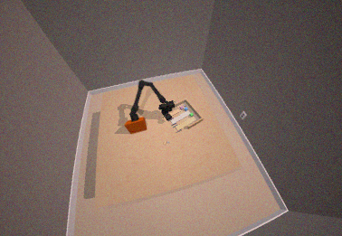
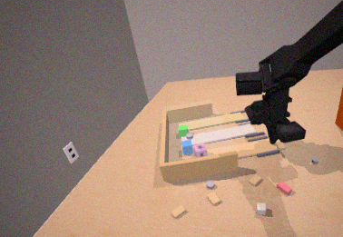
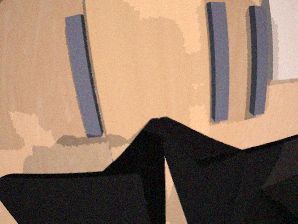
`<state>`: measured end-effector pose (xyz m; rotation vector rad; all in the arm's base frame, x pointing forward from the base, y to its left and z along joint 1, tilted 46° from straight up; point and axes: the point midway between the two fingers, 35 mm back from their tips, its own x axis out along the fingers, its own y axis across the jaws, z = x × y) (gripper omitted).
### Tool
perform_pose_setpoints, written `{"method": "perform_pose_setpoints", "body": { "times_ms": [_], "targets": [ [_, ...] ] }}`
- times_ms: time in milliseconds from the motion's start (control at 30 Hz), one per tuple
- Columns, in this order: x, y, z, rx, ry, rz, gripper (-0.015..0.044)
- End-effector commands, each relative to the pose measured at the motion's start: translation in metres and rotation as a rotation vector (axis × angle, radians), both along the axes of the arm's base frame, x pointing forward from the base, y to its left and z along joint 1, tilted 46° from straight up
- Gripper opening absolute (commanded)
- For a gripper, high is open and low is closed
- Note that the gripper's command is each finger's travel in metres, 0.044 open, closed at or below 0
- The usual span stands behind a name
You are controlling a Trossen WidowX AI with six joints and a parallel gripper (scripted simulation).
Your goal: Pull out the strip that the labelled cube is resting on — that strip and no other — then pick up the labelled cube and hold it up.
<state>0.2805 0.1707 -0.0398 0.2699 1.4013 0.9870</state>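
Observation:
A pink cube with dark marks on its faces (image 2: 200, 150) (image 1: 182, 108) sits on the inner part of the near wooden strip (image 2: 249, 151) (image 3: 150, 75). That strip runs out through the open side of the tray (image 2: 200, 166) (image 1: 194, 108). A blue cube (image 2: 187, 147) is just left of the pink one. A green cube (image 2: 182, 131) (image 1: 192, 115) is at the inner end of the far tan strip (image 2: 215, 122). A white strip (image 2: 222, 134) (image 1: 180, 118) lies between the two. My gripper (image 2: 273, 141) (image 3: 159, 126) is shut and empty, low over the near strip's outer end.
Dark blue bars (image 2: 269, 153) (image 3: 84, 75) (image 3: 219, 62) flank the near strip. Another bar (image 3: 258, 60) stands beside the white strip. A grey disc (image 2: 190, 136) is near the green cube. A red block (image 2: 284, 188), a white cube (image 2: 260, 208) and several small wooden pieces lie outside the tray.

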Motion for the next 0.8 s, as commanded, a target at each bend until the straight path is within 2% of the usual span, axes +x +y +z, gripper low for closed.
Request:
{"method": "perform_pose_setpoints", "body": {
  "times_ms": [0, 767],
  "targets": [
    [-0.011, -0.002, -0.004, -0.003, 0.013, 0.010, 0.0000],
    [-0.044, -0.015, -0.011, -0.004, 0.015, 0.010, 0.0000]
  ]
}}
